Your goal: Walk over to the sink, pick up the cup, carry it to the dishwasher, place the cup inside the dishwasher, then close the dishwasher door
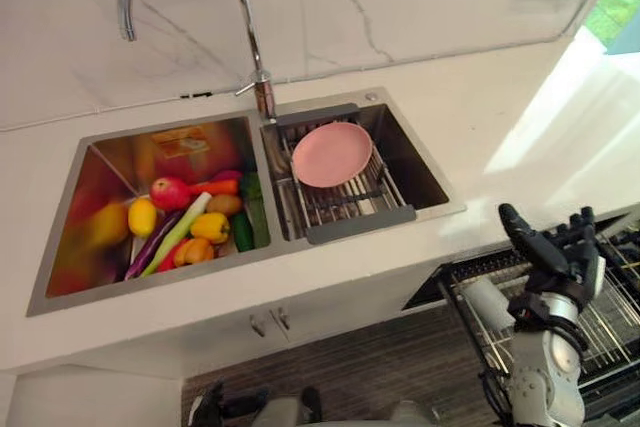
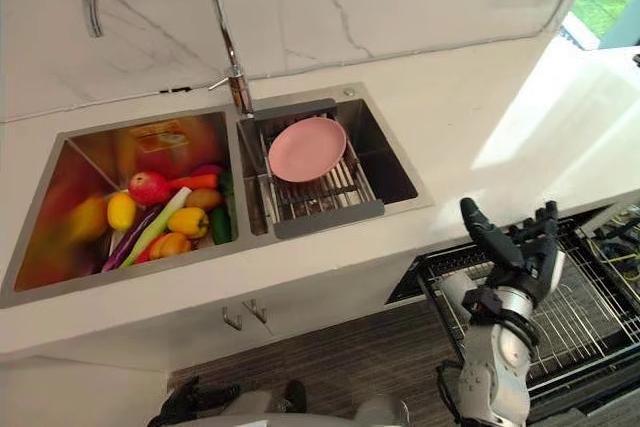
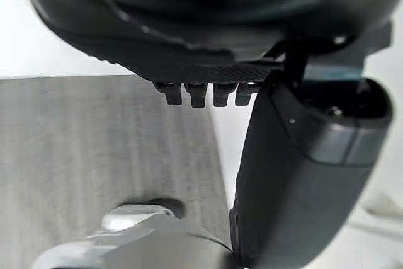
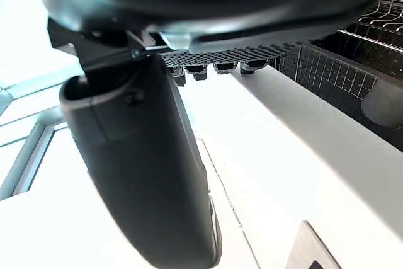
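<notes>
Cup (image 1: 488, 302): a pale cylinder, which I take for another cup, lies on its side in the dishwasher rack (image 2: 590, 322), just beside the right wrist. The cup to move is still to be picked up from the sink (image 1: 150, 282).
Right hand (image 1: 555, 259): raised over the rack with fingers straight and thumb apart, grasping nothing. It looks open and empty, which fits a cup not yet picked up.
Left hand (image 3: 302, 168): hangs low over the wood-grain floor, fingers relaxed and empty, idle and out of the way.
Rack position: pulled out below the counter edge, right of the sink, so the hand can reach it from above.
Sink contents: fruit and vegetables (image 1: 190, 222) are heaped in the left basin. A pink plate (image 1: 331, 153) rests on a drain rack (image 1: 350, 212) across the right basin, under the faucet (image 1: 256, 52).
Step in hand: moving to the sink; picking up, placing and closing the dishwasher are still to come.
Next move: the right hand probably has to go to the sink's right basin first. I cannot make out the door itself.
Risk: a cup on its side may roll when the rack is pushed.
</notes>
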Controlling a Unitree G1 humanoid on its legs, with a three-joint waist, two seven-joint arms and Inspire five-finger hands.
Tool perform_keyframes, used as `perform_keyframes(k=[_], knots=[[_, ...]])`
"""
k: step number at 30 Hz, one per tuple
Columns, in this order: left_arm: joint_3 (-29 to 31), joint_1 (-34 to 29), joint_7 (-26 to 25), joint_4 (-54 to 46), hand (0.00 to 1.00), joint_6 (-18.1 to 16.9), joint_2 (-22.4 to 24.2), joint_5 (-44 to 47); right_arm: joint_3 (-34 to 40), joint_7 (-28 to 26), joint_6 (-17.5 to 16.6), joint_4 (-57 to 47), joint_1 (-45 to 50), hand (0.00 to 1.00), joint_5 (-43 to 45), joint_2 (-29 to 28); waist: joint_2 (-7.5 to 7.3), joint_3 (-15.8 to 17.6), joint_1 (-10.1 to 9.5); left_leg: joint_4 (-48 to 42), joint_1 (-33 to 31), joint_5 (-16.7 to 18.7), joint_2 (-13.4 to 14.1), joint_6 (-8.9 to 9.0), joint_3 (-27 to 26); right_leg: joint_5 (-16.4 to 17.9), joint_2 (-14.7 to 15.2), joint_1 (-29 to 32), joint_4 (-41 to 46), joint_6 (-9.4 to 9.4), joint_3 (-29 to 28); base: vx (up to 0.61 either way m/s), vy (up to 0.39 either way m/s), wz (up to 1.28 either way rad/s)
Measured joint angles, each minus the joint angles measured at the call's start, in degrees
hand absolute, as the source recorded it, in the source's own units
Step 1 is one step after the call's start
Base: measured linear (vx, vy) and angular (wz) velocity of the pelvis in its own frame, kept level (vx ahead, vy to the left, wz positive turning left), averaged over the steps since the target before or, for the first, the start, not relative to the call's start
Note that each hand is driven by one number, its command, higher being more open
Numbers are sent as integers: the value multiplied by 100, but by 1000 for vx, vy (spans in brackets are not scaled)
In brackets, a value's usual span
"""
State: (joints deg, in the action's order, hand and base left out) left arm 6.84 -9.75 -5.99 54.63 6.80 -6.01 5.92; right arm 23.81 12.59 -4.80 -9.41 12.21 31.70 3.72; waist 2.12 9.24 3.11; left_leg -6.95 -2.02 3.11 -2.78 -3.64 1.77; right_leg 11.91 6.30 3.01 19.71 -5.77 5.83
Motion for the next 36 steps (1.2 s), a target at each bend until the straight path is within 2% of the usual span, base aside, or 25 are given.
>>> perform_keyframes(k=[1,3,4,5,7,9,10,15,17,20,22,26,31,35,36], knots=[[84,-1,13,45,100,28,19,19,107,1,0,-112,173,100,34,-55,-4,-2,4,105,88,-107,-6,9,156,-17,-98,65,-109,12,-190,56,-98,76],[254,-16,11,126,100,47,42,55,243,2,-1,-302,372,100,46,-201,-47,-26,11,120,137,-121,-74,78,325,-301,-29,8,-661,14,-195,16,-121,59],[394,-52,19,163,100,61,17,91,254,2,-32,-402,454,100,41,-248,-157,-62,10,135,144,-42,-186,163,339,-655,115,-9,-858,49,-145,-18,-165,29],[492,-79,3,209,100,98,83,94,314,2,-53,-419,452,100,37,-233,-68,-102,20,153,126,-1,-83,171,307,-675,49,-66,-963,51,-16,-8,-173,22],[654,-170,4,204,100,96,198,162,338,3,-66,-424,454,100,32,-264,19,-154,19,231,174,-52,77,256,165,-772,-32,-213,-1229,59,128,-14,-136,10],[685,-175,-12,211,100,92,202,212,335,33,-61,-424,454,100,-103,-324,23,-157,-22,299,230,-106,213,337,35,-866,-99,-323,-1355,85,240,-41,-116,4],[683,-176,-20,211,100,93,204,253,277,136,-46,-424,453,100,-592,-334,25,-162,-61,338,265,-120,259,359,-19,-921,-129,-384,-1438,113,266,-31,-78,4],[664,-287,-44,233,100,108,207,366,-46,830,44,-577,408,100,-2019,-317,16,-295,-84,779,450,-386,381,431,-378,-973,-101,-453,-1498,140,387,-1,-21,15],[614,-297,-39,248,100,116,199,356,-508,912,12,-1170,306,100,-2565,-136,10,-360,-114,928,554,-462,376,422,-401,-990,-75,-506,-1488,167,410,29,15,10],[430,-289,-44,248,100,154,172,357,-1303,942,-224,-1822,-34,100,-3168,184,-18,-488,-241,1145,669,-546,361,418,-405,-1003,-54,-523,-1453,186,413,36,12,8],[389,-290,-44,244,100,166,139,359,-1642,947,-304,-1949,-249,100,-3449,236,-56,-503,-245,1223,715,-592,360,399,-396,-1003,-37,-555,-1396,186,415,39,13,28],[322,-294,-37,229,100,160,66,361,-1795,1156,-222,-1849,-325,100,-3964,234,-119,-493,-364,1224,740,-600,288,375,-393,-974,44,-558,-1300,145,393,35,33,10],[158,-295,-35,211,100,177,-4,356,-1988,962,-133,-1760,-321,100,-3925,230,-159,-470,-337,1225,768,-586,222,351,-475,-962,104,-513,-1263,127,274,9,37,-11],[156,-293,-33,204,100,176,-32,359,-2287,322,-162,-1620,-322,100,-2984,265,-229,-438,-353,1225,787,-583,219,346,-536,-958,105,-496,-1259,121,215,-12,7,-8],[156,-293,-28,199,100,175,-43,360,-2333,92,-168,-1538,-326,100,-2513,291,-241,-436,-376,1225,788,-585,219,344,-535,-957,105,-498,-1259,120,218,0,0,0]])
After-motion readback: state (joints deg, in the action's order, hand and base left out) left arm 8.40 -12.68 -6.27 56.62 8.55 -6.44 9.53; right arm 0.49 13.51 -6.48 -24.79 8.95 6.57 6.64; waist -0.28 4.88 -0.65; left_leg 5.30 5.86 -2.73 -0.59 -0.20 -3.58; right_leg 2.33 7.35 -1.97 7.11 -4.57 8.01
